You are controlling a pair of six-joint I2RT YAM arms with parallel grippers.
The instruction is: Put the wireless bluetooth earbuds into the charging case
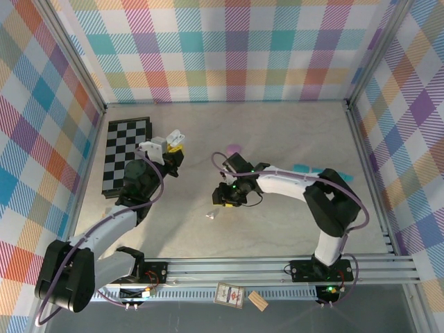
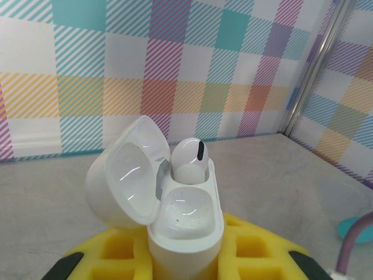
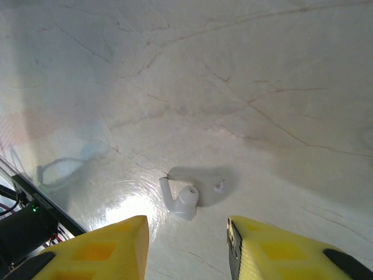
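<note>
1. Your charging case (image 2: 175,216) is glossy white plastic, its lid hollow mirror-smooth.
2. The seated earbud (image 2: 189,160) and the loose earbud (image 3: 180,201) show the same gloss.
3. The pads (image 3: 99,251) on your right gripper (image 3: 186,227) look like matt yellow foam.
4. The table (image 3: 233,87) is smooth, veined like stone, shining at the loose earbud's 9 o'clock.

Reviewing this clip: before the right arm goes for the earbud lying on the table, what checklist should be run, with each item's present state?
1. Charging case clamped in the left end effector: ok.
2. Lid open: ok.
3. Empty slot free for another bud, beside the seated earbud: ok.
4. Loose earbud between the fingers of the right end effector: not ok; it lies on the table ahead of the tips.
5. Right jaws apart, nothing between them: ok.
6. Tiny white piece beside the loose earbud belongs to it: cannot tell.
</note>
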